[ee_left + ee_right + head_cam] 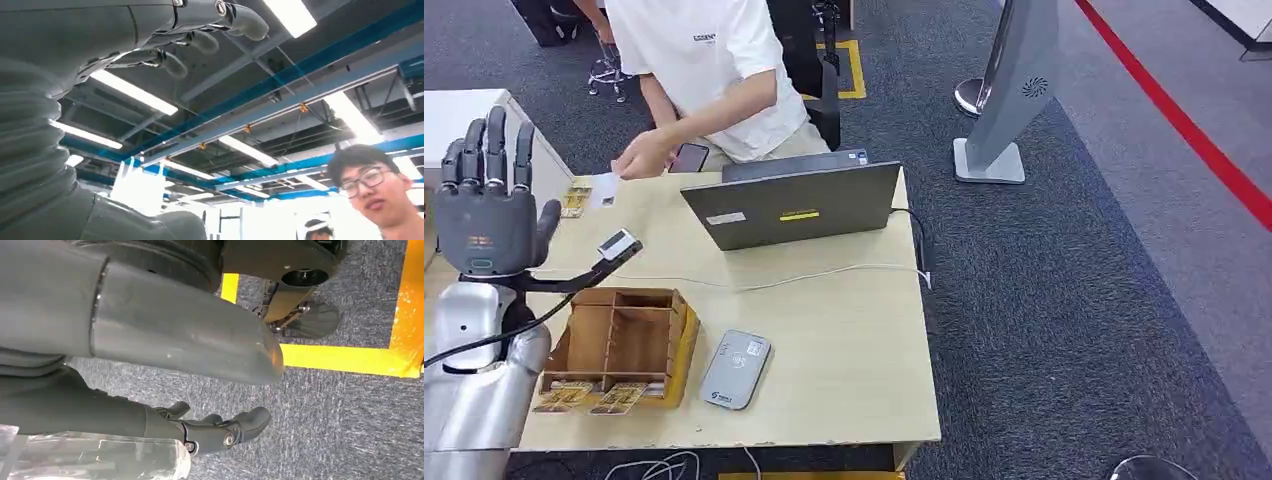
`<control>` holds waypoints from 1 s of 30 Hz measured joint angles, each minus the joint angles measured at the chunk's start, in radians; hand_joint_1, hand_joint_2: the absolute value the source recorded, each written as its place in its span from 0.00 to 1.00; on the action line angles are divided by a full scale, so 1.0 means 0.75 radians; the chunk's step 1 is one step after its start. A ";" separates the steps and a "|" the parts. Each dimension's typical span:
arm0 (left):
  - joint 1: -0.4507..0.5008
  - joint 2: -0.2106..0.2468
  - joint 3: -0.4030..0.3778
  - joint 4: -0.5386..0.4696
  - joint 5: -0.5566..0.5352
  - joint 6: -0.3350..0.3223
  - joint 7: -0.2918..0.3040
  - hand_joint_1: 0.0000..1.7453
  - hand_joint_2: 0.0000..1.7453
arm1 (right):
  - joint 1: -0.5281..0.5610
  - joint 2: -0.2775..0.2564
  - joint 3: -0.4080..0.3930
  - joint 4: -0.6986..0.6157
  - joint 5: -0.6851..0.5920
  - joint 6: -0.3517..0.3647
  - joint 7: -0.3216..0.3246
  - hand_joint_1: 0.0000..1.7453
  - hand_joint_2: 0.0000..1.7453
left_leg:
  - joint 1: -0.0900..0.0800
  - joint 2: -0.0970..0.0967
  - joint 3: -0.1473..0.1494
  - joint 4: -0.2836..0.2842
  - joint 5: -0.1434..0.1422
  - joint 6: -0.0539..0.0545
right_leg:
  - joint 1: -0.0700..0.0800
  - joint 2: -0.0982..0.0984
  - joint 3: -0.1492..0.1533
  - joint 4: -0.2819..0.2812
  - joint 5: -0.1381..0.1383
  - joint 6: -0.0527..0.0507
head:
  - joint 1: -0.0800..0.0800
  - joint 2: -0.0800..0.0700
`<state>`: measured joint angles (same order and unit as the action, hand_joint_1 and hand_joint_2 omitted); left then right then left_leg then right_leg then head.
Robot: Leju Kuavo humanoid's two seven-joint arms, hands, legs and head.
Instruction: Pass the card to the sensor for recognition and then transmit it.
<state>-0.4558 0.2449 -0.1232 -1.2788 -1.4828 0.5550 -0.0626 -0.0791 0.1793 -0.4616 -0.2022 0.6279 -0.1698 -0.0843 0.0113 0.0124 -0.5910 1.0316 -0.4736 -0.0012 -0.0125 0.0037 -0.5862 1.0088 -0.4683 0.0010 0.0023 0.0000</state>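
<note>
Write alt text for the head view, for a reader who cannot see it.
The robot's left hand is raised, open and empty, beside a wooden table. Across it, a person holds a white card. On the table sit a laptop, a wooden organizer and a grey card reader.

The person is cut off above the shoulders; print on the white card is unreadable.

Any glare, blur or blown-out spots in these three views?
Head view: even light, sharp; the person's hand holding the card is slightly soft. Left wrist view: ceiling lights blown out, background overexposed, left hand underlit. Right wrist view: right hand dim, clear plastic at lower left streaked with glare.
</note>
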 joint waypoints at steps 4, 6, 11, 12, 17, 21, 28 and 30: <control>0.075 -0.021 -0.034 -0.118 0.000 -0.030 0.021 0.00 1.00 | 0.012 0.000 -0.021 0.000 -0.006 -0.008 -0.011 0.00 0.00 | 0.000 0.001 0.000 0.000 -0.001 0.000 | 0.000 0.000 0.000 0.000 0.000 0.000 | 0.000 0.000; 0.093 -0.024 -0.040 -0.153 0.000 -0.035 0.023 0.00 1.00 | 0.015 0.000 -0.025 0.000 -0.006 -0.010 -0.011 0.00 0.00 | 0.000 0.001 0.000 0.000 -0.001 0.000 | 0.000 0.000 -0.001 0.000 0.000 0.000 | -0.001 0.000; 0.109 -0.027 -0.049 -0.197 0.000 -0.042 0.024 0.00 1.00 | 0.017 0.000 -0.027 0.000 -0.006 -0.011 -0.011 0.00 0.00 | 0.001 0.001 0.000 0.000 0.000 -0.001 | 0.000 0.000 0.000 0.000 0.000 0.000 | -0.001 0.000; 0.112 -0.028 -0.050 -0.201 0.005 -0.042 0.022 0.00 1.00 | 0.017 0.000 -0.028 0.000 -0.008 -0.012 -0.011 0.00 0.00 | 0.001 0.001 0.000 0.000 0.000 -0.001 | 0.000 0.000 0.000 0.000 0.000 0.000 | 0.000 0.000; 0.296 -0.017 -0.141 -0.407 0.009 -0.135 0.001 0.00 1.00 | 0.022 0.000 -0.078 0.000 -0.074 -0.044 -0.009 0.00 0.00 | 0.000 0.003 0.000 0.000 -0.002 0.000 | 0.000 0.003 0.000 0.000 -0.001 0.001 | 0.001 0.000; 0.587 0.069 -0.316 -0.632 -0.094 -0.141 0.075 0.00 1.00 | 0.030 0.000 -0.136 0.000 -0.109 -0.059 -0.009 0.00 0.00 | -0.001 0.008 0.002 0.000 -0.010 0.002 | -0.001 0.007 0.000 0.000 -0.007 0.002 | 0.000 0.000; 0.858 0.256 -0.551 -0.817 -0.116 -0.164 0.222 0.00 1.00 | 0.037 0.000 -0.195 0.000 -0.105 -0.067 -0.018 0.00 0.00 | 0.000 0.007 0.002 0.000 -0.012 0.003 | 0.000 0.005 0.001 -0.001 -0.011 0.003 | 0.000 0.000; 0.889 0.289 -0.600 -0.841 -0.116 -0.167 0.250 0.00 1.00 | 0.037 0.000 -0.203 0.000 -0.096 -0.070 -0.018 0.00 0.00 | 0.000 0.007 0.002 0.000 -0.012 0.003 | 0.000 0.005 0.001 -0.001 -0.011 0.003 | 0.000 0.000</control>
<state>0.2112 0.4616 -0.5734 -1.9093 -1.5702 0.4299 0.1248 -0.0517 0.1793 -0.6138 -0.2022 0.5562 -0.2224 -0.0977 0.0113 0.0175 -0.5895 1.0312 -0.4826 0.0012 -0.0128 0.0077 -0.5853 1.0084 -0.4762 0.0030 0.0023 0.0000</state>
